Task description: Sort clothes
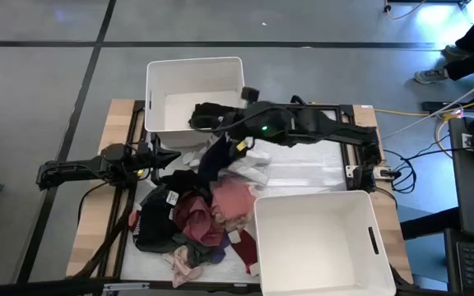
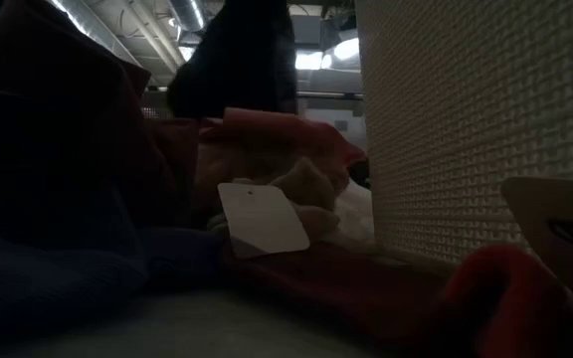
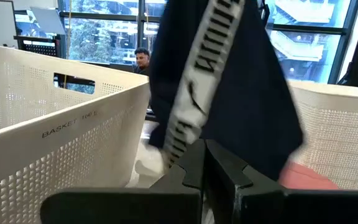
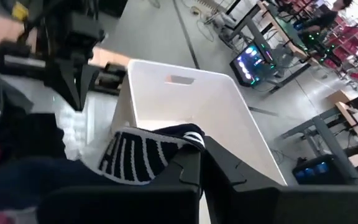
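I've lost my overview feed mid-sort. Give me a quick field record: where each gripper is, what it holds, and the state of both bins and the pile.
right gripper: over the far bin's rim, shut on the dark striped garment
left gripper: shut, holding nothing, beside the far bin
far bin: a black garment visible inside, besides the garment hanging over it
near bin: looks empty
clothes pile: mixed, unsorted, on the table between the bins

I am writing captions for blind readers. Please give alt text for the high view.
The right hand holds a dark garment at the rim of the far white bin. A clothes pile lies between it and the near white bin; the left hand waits beside the pile.
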### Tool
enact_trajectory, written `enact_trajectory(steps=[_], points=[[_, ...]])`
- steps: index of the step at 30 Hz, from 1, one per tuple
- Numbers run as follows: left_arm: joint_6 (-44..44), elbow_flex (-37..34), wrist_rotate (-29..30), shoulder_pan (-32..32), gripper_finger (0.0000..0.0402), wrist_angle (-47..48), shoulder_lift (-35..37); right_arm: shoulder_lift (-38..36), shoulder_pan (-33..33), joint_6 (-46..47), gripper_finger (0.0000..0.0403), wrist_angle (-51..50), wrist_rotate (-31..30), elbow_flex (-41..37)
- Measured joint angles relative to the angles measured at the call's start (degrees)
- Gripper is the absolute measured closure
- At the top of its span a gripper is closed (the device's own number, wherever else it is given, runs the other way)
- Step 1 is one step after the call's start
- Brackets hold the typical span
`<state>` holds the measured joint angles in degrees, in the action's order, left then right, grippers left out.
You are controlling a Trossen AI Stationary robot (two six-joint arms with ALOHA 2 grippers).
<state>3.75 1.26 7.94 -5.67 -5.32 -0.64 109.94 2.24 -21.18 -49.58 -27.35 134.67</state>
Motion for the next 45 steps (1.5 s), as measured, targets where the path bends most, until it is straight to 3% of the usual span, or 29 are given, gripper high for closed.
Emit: enact_trajectory(steps=[13, 21, 35, 41, 45], points=[[0.31, 0.00, 0.00, 0.04, 0.0398, -0.01, 0.00, -11.95, 3.83, 9.94, 0.0394, -2.73, 2.08, 0.02], [0.55, 0.00, 0.00, 0.04, 0.0398, 0.02, 0.00, -17.56, 12.88, 12.82, 0.0393, -5.68, -4.10, 0.00], [0.76, 0.00, 0.00, -0.02, 0.0398, 0.02, 0.00, -21.80, 30.76, 24.97, 0.0393, -15.44, -5.18, -0.01], [0.76, 0.00, 0.00, -0.02, 0.0398, -0.03, 0.02, -21.88, 37.68, 25.30, 0.0393, -13.35, -5.82, 0.22], [0.74, 0.00, 0.00, 0.00, 0.0398, -0.07, 0.01, -23.22, 41.49, 21.32, 0.0393, -8.91, -11.77, 0.22]])
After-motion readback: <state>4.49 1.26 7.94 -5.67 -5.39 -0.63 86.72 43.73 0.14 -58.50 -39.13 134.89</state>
